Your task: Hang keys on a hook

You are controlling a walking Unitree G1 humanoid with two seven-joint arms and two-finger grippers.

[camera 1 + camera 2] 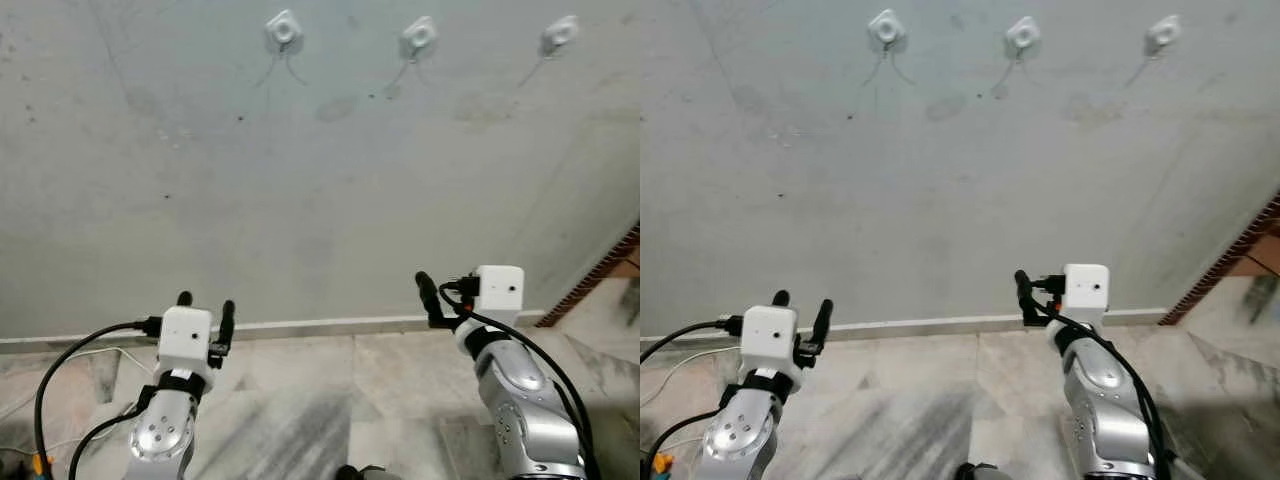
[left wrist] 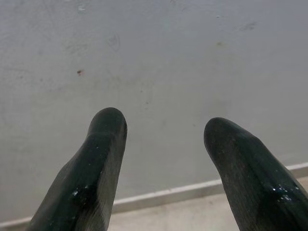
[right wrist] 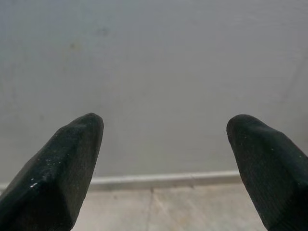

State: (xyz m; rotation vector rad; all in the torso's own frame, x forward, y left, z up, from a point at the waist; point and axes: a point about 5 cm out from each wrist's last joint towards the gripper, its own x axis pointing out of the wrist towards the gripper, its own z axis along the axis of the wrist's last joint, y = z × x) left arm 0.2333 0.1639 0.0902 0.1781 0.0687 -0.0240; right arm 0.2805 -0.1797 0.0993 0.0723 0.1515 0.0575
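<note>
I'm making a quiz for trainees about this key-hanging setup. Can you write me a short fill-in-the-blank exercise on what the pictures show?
1. The grey wall carries ____ white hooks in a row, starting with the left hook.
2. The left gripper and the right gripper both have their jaws ____.
3. Each gripper holds ____.
4. The floor under the wall is covered with ____.

Missing words: three; open; nothing; tiles
</note>
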